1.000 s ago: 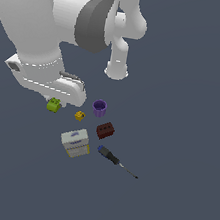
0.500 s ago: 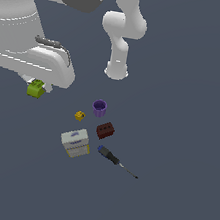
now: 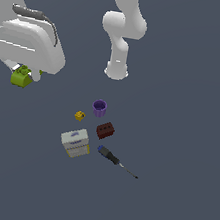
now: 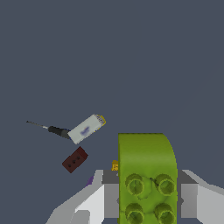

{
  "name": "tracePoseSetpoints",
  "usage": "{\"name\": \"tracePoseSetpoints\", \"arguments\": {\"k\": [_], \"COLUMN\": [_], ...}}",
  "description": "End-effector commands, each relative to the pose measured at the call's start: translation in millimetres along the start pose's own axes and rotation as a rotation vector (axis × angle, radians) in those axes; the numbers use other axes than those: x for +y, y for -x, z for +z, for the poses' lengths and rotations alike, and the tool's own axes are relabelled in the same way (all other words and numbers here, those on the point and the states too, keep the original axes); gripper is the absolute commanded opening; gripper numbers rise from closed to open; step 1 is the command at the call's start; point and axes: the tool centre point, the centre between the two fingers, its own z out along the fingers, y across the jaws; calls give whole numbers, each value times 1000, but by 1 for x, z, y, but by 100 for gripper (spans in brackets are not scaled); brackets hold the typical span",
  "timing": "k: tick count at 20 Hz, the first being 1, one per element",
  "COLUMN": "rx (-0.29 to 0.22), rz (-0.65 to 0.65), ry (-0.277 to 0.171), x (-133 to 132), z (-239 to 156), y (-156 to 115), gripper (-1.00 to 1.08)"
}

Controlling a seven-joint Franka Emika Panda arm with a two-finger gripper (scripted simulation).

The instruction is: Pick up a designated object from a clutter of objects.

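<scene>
Now, tool [image 3: 26, 75]: clenched on the small lime-green studded toy brick [image 3: 21, 76]
Brick: held at the exterior view's left, well apart from the clutter
Clutter on the grey table [image 3: 177, 143]: purple cup [image 3: 99, 108], dark red studded brick [image 3: 105, 130], white-and-yellow box [image 3: 75, 142], blue-handled screwdriver [image 3: 115, 160]

arm: raised at the exterior view's left, wrist pointing down | gripper [image 3: 25, 73]: jaws clamped on the lime-green brick [image 3: 21, 77]; held aloft
</scene>
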Motion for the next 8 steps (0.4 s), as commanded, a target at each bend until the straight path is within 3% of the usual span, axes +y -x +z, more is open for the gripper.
{"name": "tracePoseSetpoints", "arguments": {"k": [1, 8], "rx": [0, 0], "rz": [0, 0], "ry": [0, 0], "x": [1, 2], "z": [-6, -12], "y": [-2, -5], "gripper": [-100, -100]}}
